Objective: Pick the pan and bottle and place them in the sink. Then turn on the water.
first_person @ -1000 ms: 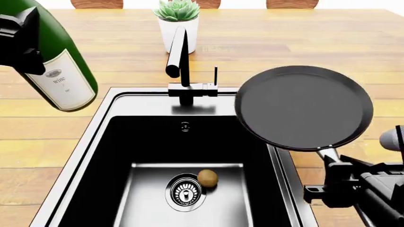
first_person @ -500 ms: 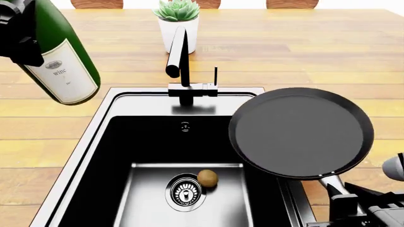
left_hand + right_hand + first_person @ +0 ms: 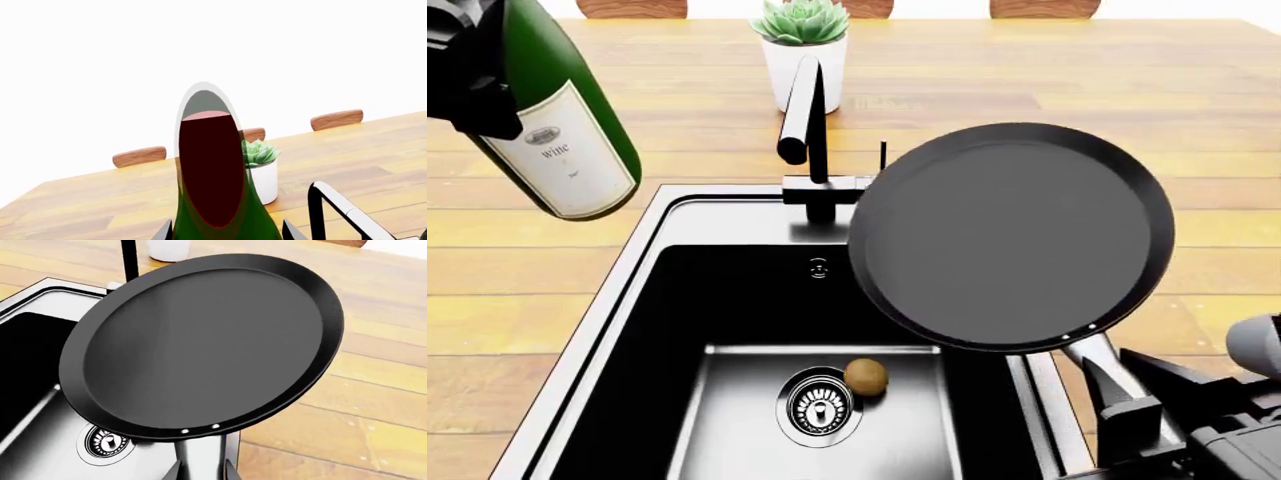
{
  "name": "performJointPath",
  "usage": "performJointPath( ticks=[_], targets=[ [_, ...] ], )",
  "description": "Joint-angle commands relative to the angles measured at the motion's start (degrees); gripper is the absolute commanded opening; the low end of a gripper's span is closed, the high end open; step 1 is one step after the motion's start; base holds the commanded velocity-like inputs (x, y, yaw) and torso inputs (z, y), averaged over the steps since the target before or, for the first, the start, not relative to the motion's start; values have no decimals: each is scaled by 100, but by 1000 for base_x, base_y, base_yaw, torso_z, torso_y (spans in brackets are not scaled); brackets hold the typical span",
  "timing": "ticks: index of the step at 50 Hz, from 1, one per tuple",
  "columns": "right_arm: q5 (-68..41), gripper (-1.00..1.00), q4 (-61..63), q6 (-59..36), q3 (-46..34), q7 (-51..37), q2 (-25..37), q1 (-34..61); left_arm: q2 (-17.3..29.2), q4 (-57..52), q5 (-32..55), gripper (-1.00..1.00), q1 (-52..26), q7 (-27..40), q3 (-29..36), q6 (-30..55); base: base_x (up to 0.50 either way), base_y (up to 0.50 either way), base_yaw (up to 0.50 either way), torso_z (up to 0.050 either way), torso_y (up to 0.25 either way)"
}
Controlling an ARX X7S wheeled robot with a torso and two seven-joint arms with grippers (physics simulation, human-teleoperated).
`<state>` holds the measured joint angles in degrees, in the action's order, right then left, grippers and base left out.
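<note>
The right pincer (image 3: 1128,415) is clamped on the handle of the pan (image 3: 1008,235), which hangs tilted above the right half of the sink (image 3: 667,300), overlapping the faucet (image 3: 814,140). The left pincer (image 3: 467,70) grips the bottle (image 3: 561,130), held aslant above the counter (image 3: 1174,100) left of the sink's rim.

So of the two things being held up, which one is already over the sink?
The pan, held by its handle in the right pincer, overhangs the sink. The bottle hangs over the wooden counter.
</note>
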<state>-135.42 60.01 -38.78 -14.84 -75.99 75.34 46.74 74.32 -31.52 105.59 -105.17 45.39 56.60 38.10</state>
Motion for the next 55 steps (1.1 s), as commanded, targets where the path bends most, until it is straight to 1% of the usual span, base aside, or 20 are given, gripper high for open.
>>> performJointPath(
  ticks=[1,7,14,24,32,42,46,50,55],
  targets=[
    [-421,-100,-21,-1031,1653,-898,-1276,476,23,25,-45,-100,-149,62,-120,-56,0,0,3,0,0],
    [-527,-100,-41,-1196,1529,-1102,-1573,548,5,45,-69,-100,-122,52,-125,-61,0,0,0,2,2],
    [-396,-100,-88,-1366,1403,-1109,-1851,396,21,29,-38,-100,-132,64,-157,-47,0,1,0,1,3],
    [-262,-100,-134,-1421,1443,-1010,-1891,226,24,15,-31,-100,-103,69,-188,-70,0,1,0,1,3],
    [-195,-100,-149,-1478,1657,-905,-1864,-20,-3,5,-13,-100,-99,97,-205,-51,0,0,0,1,3],
    [-147,-100,-74,-1588,1919,-865,-1939,-567,-72,40,-9,-100,-112,133,-219,5,0,0,0,1,2],
    [-207,-100,-20,-1741,1968,-987,-2127,-862,-122,51,7,-100,-136,161,-230,33,0,1,1,0,3],
    [-516,-100,-11,-1883,1926,-1335,-2312,-781,-188,74,2,-100,-147,179,-235,47,0,0,0,0,3],
    [-646,-100,-3,-1894,1843,-1392,-2274,-692,-224,94,-24,-100,-123,181,-238,32,0,0,1,2,2]
  ],
)
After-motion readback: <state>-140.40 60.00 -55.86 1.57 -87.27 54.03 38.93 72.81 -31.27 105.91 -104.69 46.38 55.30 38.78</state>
